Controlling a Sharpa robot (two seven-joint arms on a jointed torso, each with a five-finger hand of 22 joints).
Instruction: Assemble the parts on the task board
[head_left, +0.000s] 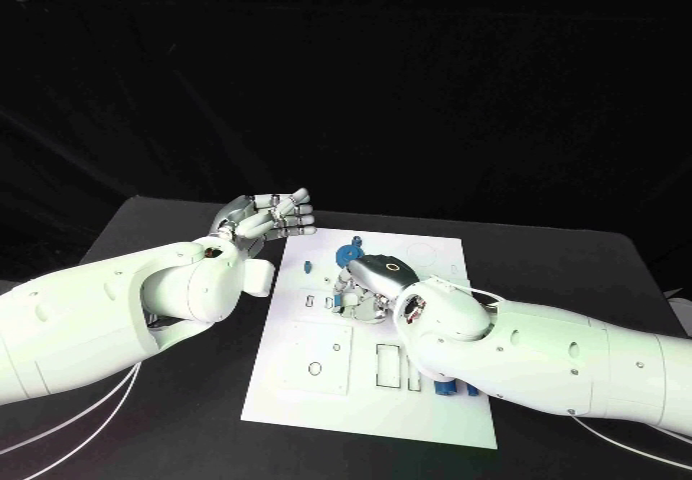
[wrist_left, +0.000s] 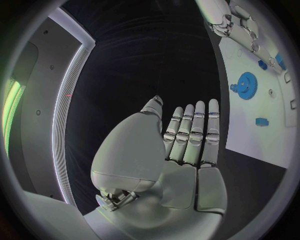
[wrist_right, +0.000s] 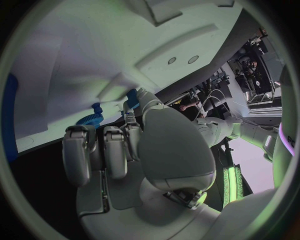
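Note:
The white task board lies in the middle of the black table. A blue gear sits near its far edge, and a small blue part lies to its left. My right hand is held over the board just in front of the gear, fingers curled. In the right wrist view a small blue part sits at the tips of the thumb and a finger, beside the gear; whether it is pinched is unclear. My left hand hovers off the board's far left corner, fingers straight, holding nothing.
More blue parts lie at the board's right side, partly under my right forearm. The board has several cut-outs and holes in its near half. Bare black table surrounds the board.

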